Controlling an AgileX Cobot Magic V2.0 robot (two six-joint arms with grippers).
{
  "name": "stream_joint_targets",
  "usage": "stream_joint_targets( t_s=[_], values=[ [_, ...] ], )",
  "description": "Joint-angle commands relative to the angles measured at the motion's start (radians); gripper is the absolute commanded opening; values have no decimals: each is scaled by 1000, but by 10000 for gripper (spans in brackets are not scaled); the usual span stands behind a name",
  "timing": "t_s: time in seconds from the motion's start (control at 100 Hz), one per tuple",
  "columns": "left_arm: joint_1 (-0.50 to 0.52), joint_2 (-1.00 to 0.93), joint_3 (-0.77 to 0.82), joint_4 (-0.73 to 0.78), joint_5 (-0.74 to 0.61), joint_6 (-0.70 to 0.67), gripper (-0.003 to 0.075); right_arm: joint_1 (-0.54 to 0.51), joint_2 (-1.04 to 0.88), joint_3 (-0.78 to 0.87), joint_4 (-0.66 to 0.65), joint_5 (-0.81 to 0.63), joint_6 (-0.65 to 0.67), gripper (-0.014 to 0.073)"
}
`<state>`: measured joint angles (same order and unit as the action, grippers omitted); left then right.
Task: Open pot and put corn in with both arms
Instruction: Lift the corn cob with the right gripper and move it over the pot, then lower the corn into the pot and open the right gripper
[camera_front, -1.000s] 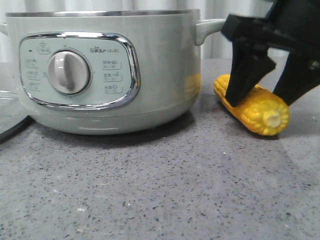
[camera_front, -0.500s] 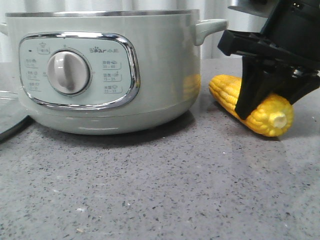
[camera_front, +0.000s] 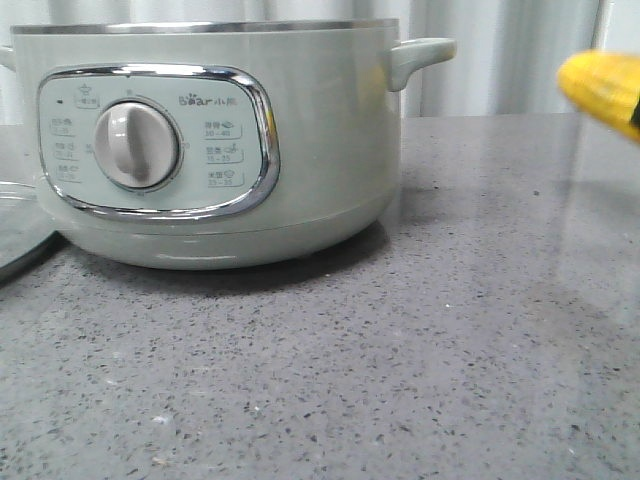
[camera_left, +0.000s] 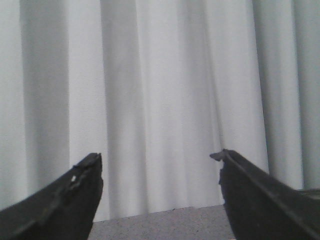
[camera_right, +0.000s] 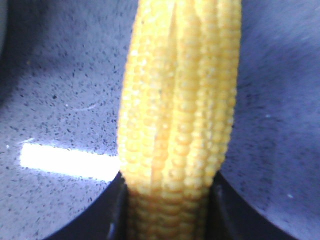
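1. Left pincer (camera_left: 159, 200): hanging released, jaws spread, nothing between them.
2. Pot (camera_front: 220, 140): sitting lidless on the counter (camera_front: 400, 350), well left of the right pincer.
3. Right pincer (camera_right: 167, 210): gripping the corn (camera_right: 180, 110), raised above the counter; carrying step, next likely swinging left over the rim.

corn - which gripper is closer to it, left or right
Right. The right gripper is clamped on the corn, lifted off the counter. The left gripper is open, facing the curtain, no corn nearby.
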<state>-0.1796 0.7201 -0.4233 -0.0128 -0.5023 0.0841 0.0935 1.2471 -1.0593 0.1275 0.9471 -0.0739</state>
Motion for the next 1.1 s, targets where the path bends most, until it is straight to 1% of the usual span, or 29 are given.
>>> stream_joint_targets(
  t_s=[0.0,0.17,0.24,0.35,0.48,0.55,0.61,0.69,0.74,0.78,0.81,0.91,0.96,1.0,1.09],
  values=[
    [-1,-4,-33,2,-79,-4,437,-4,-81,-59,8,-25,-12,21],
    [-1,-4,-33,6,-79,-4,437,60,-113,-180,68,-22,-15,31],
    [-1,-4,-33,6,-79,-4,437,118,-110,-235,75,-38,-17,31],
    [-1,-4,-33,6,-79,-4,437,236,-77,-313,75,-83,-23,31],
    [-1,-4,-33,6,-79,-4,437,374,20,-395,75,-140,-26,31],
    [-1,-4,-33,6,-79,-4,437,428,90,-437,71,-176,-45,31],
    [-1,-4,-33,6,-81,-4,437,458,157,-475,68,-195,-51,31],
    [-1,-4,-33,6,-83,-4,437,476,238,-525,63,-178,-53,34],
    [-1,-4,-33,6,-87,-4,437,482,283,-555,63,-158,-53,57],
    [-1,-4,-33,6,-94,-4,437,482,314,-577,63,-144,-53,97],
    [-1,-4,-33,6,-99,-4,437,482,333,-590,63,-137,-53,132],
    [-1,-4,-33,6,-108,-4,437,482,375,-618,63,-129,-53,294],
    [-1,-4,-33,6,-108,-4,437,482,383,-620,63,-131,-53,346],
    [-1,-4,-33,6,-107,-4,437,482,383,-620,63,-136,-53,365],
    [-1,-4,-33,6,-107,-4,437,482,383,-620,63,-141,-53,364]
  ],
)
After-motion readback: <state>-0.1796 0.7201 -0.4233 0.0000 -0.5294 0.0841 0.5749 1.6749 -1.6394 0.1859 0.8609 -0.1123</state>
